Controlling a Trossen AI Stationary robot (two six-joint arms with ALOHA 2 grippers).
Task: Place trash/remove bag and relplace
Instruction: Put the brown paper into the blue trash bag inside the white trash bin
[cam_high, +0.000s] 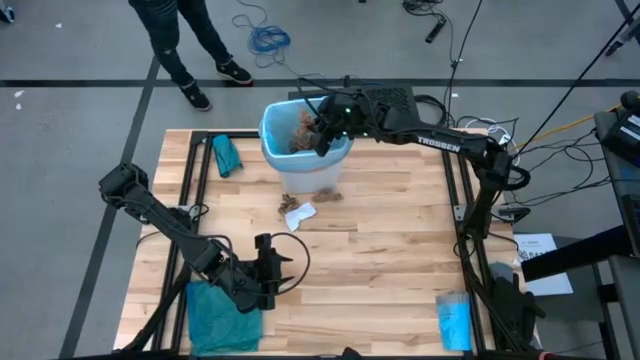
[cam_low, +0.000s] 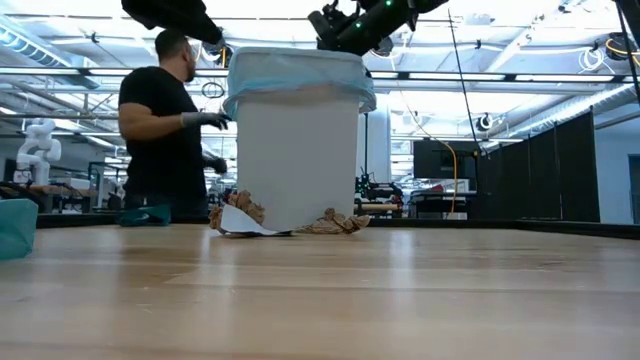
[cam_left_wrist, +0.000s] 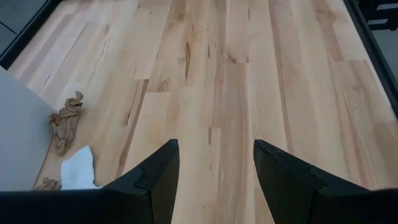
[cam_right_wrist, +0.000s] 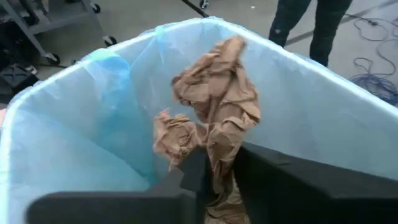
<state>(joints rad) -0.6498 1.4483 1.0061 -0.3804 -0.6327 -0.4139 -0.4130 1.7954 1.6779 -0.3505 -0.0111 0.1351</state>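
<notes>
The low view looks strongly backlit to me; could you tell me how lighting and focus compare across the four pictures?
Low view: bright ceiling lights behind leave the bin and person dim, with the near table soft. High view: even light, faint shadows. Left wrist view: evenly lit, the left gripper open over bare wood. Right wrist view: the bag glows translucent and the paper scrap in the right gripper is slightly blurred.

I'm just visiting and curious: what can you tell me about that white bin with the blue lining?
The bin is a plain white plastic tub standing upright at the far side of the wooden table. A thin light-blue bag lines it, folded over the rim. Crumpled brown paper hangs over its opening, pinched in the right gripper. More paper scraps and a white scrap lie against its base.
</notes>
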